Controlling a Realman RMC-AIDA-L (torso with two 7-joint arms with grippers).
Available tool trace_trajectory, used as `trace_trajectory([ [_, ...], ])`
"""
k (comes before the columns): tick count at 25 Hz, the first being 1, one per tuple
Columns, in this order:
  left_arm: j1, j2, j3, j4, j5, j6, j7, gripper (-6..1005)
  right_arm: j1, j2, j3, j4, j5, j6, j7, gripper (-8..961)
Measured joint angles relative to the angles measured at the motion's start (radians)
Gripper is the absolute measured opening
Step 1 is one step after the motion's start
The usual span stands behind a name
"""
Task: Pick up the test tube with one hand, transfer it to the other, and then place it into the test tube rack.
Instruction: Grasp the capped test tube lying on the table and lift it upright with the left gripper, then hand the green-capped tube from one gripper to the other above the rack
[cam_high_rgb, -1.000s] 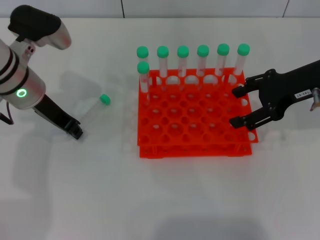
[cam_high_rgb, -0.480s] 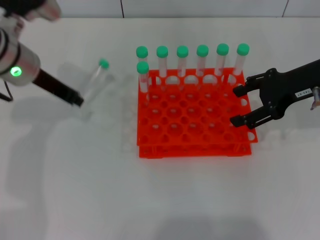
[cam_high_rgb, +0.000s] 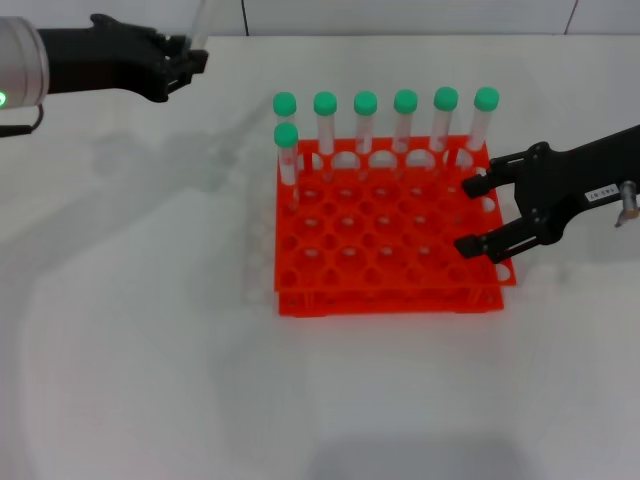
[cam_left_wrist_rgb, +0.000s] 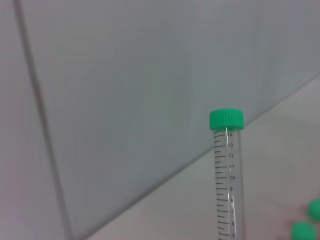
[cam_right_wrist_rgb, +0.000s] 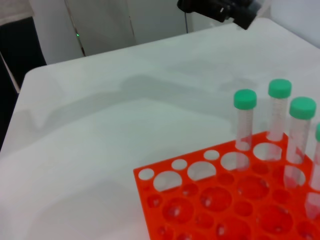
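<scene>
My left gripper (cam_high_rgb: 186, 58), on the green-lit arm, is raised at the back left and shut on the test tube (cam_high_rgb: 199, 22). The clear tube stands about upright and runs out of the head view's top. The left wrist view shows its green cap (cam_left_wrist_rgb: 226, 119) and graduated body (cam_left_wrist_rgb: 227, 190). The orange-red rack (cam_high_rgb: 385, 300) sits mid-table and also shows in the right wrist view (cam_right_wrist_rgb: 165, 195). My right gripper (cam_high_rgb: 467, 216), with the white label, is open and empty over the rack's right edge.
Several green-capped tubes (cam_high_rgb: 405, 120) stand in the rack's back row, and one (cam_high_rgb: 287, 150) stands in the second row at the left. The left gripper (cam_right_wrist_rgb: 220, 9) shows far off in the right wrist view. White table (cam_high_rgb: 150, 330) lies left of and in front of the rack.
My left gripper has lifted the tube from the table left of the rack, up and toward the back, turning it upright. My right gripper has barely moved.
</scene>
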Motion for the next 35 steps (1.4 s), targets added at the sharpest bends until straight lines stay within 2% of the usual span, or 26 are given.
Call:
trace_trajectory([
  [2, -0.009, 0.014, -0.02, -0.066, -0.106, 0.04, 0.099, 196, -0.002, 0.008, 0.001, -0.007, 0.001, 0.006, -0.002, 856],
  [5, -0.057, 0.046, -0.056, -0.202, -0.22, 0.113, 0.202, 197, -0.003, 0.015, 0.001, -0.011, 0.001, 0.013, -0.003, 856],
  [7, -0.127, 0.092, -0.084, -0.357, -0.277, 0.187, 0.266, 198, -0.002, 0.02, 0.001, -0.012, 0.001, 0.017, -0.005, 856],
  [10, -0.237, 0.155, -0.094, -0.582, -0.29, 0.255, 0.345, 199, 0.001, 0.029, 0.001, -0.018, 0.002, 0.024, -0.006, 857],
  [12, -0.297, 0.181, -0.09, -0.689, -0.271, 0.277, 0.384, 200, 0.003, 0.035, 0.002, -0.022, 0.002, 0.031, -0.011, 857],
  [15, -0.332, 0.18, -0.086, -0.725, -0.2, 0.296, 0.398, 201, 0.008, 0.042, 0.001, -0.024, 0.003, 0.043, -0.015, 857],
  [18, -0.356, 0.159, -0.087, -0.728, -0.12, 0.299, 0.393, 202, 0.007, 0.043, 0.001, -0.024, 0.004, 0.046, -0.016, 857],
  [22, -0.359, 0.144, -0.091, -0.724, -0.089, 0.283, 0.396, 204, 0.002, 0.043, 0.001, -0.024, 0.004, 0.046, -0.014, 857],
  [27, -0.355, 0.141, -0.094, -0.723, -0.088, 0.268, 0.408, 206, 0.0, 0.034, 0.004, -0.024, 0.004, 0.055, -0.008, 857],
  [31, -0.354, 0.134, -0.09, -0.723, -0.086, 0.238, 0.409, 208, 0.008, 0.008, 0.077, -0.024, 0.004, 0.051, 0.005, 857],
  [35, -0.356, 0.131, -0.088, -0.723, -0.085, 0.233, 0.413, 210, 0.014, 0.003, 0.199, -0.024, 0.008, 0.029, 0.011, 857],
])
